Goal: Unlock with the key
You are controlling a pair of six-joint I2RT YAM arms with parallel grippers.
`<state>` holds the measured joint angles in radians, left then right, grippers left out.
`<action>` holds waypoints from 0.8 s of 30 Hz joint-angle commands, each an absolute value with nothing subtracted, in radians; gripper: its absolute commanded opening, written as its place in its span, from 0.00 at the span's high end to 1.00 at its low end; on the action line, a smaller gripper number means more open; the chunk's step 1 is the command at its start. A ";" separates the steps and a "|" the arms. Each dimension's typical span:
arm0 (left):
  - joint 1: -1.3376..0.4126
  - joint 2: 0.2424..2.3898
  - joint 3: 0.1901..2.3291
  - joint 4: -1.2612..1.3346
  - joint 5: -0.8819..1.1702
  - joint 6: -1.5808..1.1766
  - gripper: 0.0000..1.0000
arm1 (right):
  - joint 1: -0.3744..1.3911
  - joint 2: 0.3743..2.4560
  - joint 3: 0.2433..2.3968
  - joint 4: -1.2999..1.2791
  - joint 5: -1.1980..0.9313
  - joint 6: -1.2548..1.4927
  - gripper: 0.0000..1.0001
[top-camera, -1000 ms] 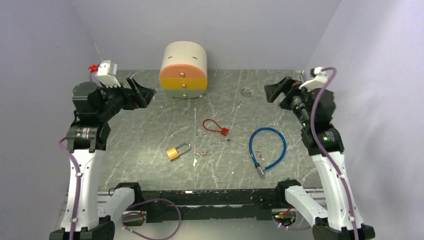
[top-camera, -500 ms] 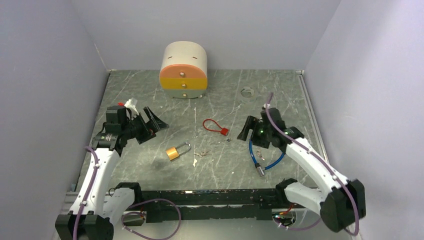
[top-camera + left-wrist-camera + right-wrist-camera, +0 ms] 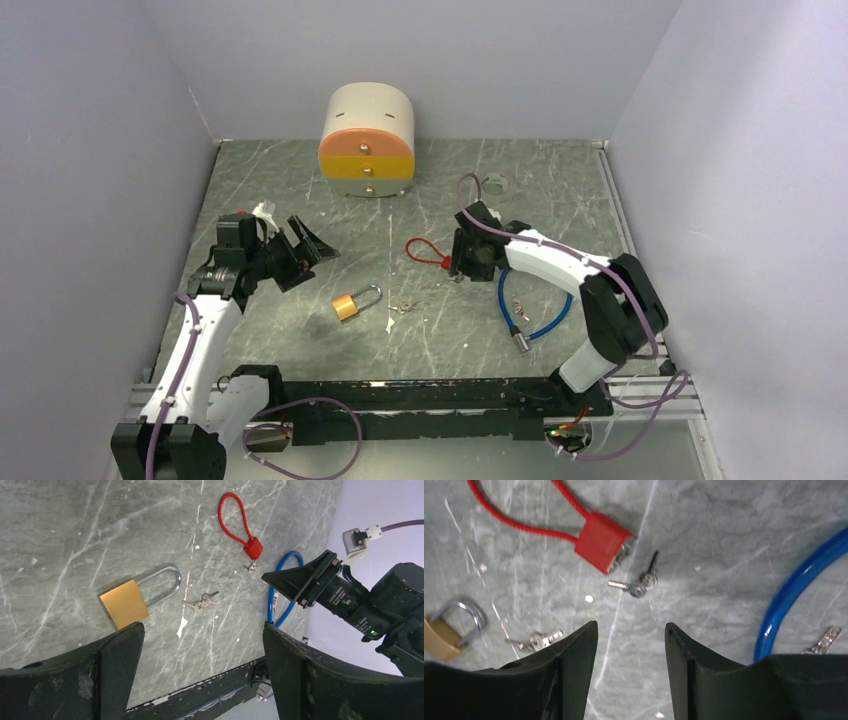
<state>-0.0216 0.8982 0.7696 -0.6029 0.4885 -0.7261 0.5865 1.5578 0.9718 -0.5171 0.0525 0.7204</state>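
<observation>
The step in hand seems to be the reach: the right gripper [image 3: 630,627], half open and empty, hangs over the small keys [image 3: 639,584] just beside the red cable lock [image 3: 601,541]. The left gripper [image 3: 202,627] hovers wide and empty. Next, the right one must descend and pinch precisely.

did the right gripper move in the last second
Yes: the right gripper came left and toward the near edge, from by the small ring to the red cable lock.

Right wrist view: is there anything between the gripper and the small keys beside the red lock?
Nothing visible. Only table lies between the right gripper and the keys; the red lock sits just beyond them.
</observation>
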 commanded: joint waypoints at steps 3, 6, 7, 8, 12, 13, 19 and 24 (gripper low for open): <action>-0.025 0.898 0.767 -0.587 0.424 -0.749 0.09 | 0.618 1.643 1.082 -0.529 0.217 0.859 0.48; -0.024 0.890 0.760 -0.595 0.400 -0.757 0.09 | 0.622 1.691 1.107 -0.573 0.239 0.887 0.54; -0.024 0.890 0.758 -0.595 0.400 -0.758 0.09 | 0.623 1.709 1.112 -0.580 0.240 0.894 0.57; -0.024 0.892 0.754 -0.595 0.400 -0.759 0.09 | 0.624 1.718 1.114 -0.587 0.242 0.899 0.61; -0.024 0.905 0.739 -0.591 0.406 -0.769 0.10 | 0.624 1.744 1.111 -0.584 0.248 0.914 0.66; -0.025 0.908 0.736 -0.587 0.408 -0.772 0.10 | 0.624 1.751 1.112 -0.585 0.246 0.915 0.67; -0.024 0.926 0.742 -0.584 0.407 -0.765 0.10 | 0.625 1.782 1.096 -0.570 0.247 0.924 0.78; -0.024 0.938 0.748 -0.580 0.416 -0.764 0.11 | 0.624 1.795 1.086 -0.555 0.237 0.916 0.87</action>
<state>-0.0216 0.9314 0.7383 -0.6079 0.4175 -0.7570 0.6239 1.7691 1.0821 -0.5632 0.2150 0.9123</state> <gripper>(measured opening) 0.897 0.164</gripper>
